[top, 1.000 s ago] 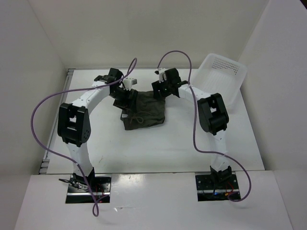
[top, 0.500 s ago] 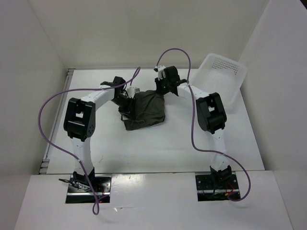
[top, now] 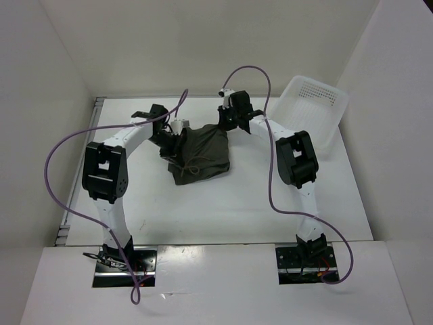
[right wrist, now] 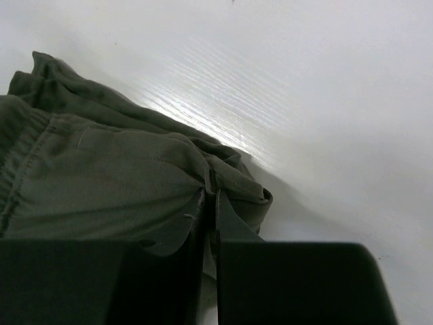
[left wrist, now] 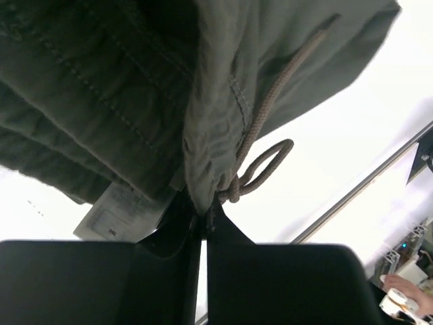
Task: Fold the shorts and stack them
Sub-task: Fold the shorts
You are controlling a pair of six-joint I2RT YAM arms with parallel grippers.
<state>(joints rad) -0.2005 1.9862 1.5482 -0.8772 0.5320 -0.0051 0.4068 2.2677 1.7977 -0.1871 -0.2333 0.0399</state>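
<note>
Olive shorts bunched mid-table, drawstring dangling. At their 9 o'clock edge, left fingers pinched tight on fabric fold; at 1 o'clock, right fingers likewise. Both grips hidden from overhead. Basket beyond, 2 o'clock.

I work in a robotics lab test cell, not a home. My table is a bare white board boxed in by plain white panels at the back and on both sides. My left arm and right arm are bolted to metal base plates at the near edge, with purple cables looping loose above the surface. The only household things are the shorts and a white perforated plastic basket. Past the table edge, my left wrist camera catches a metal frame rail, lit electronics and a person's hand.
</note>
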